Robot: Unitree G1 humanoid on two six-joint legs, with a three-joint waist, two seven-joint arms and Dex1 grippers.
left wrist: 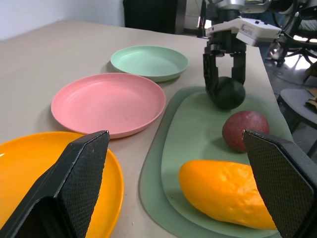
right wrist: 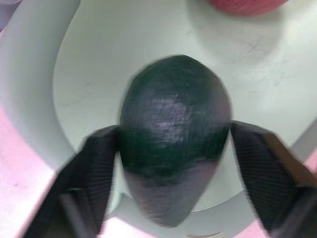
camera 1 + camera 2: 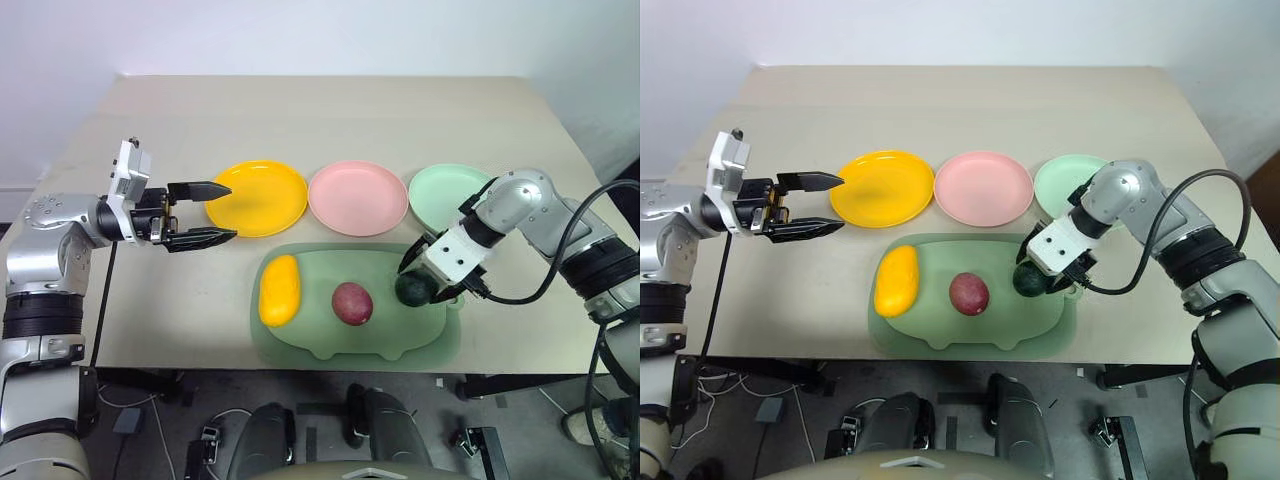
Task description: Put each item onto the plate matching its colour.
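The right gripper (image 3: 418, 288) pointed steeply down over the right end of the dull-green mat (image 3: 330, 340), its jaws closed against both sides of the dark green avocado-like item (image 3: 413, 289), which sat on the mat. The dark red-purple item (image 3: 352, 303) lay at the mat's middle and the yellow oblong item (image 3: 279, 290) at its left end, both untouched. Beyond the mat, on the surface (image 3: 330, 110), stood three bare plates in a row: the yellow-orange plate (image 3: 258, 197) at left, the pink plate (image 3: 357, 197) in the middle, the mint green plate (image 3: 445, 192) at right. The left gripper (image 3: 217, 213) hung level beside the yellow-orange plate, jaws spread wide, holding nothing.
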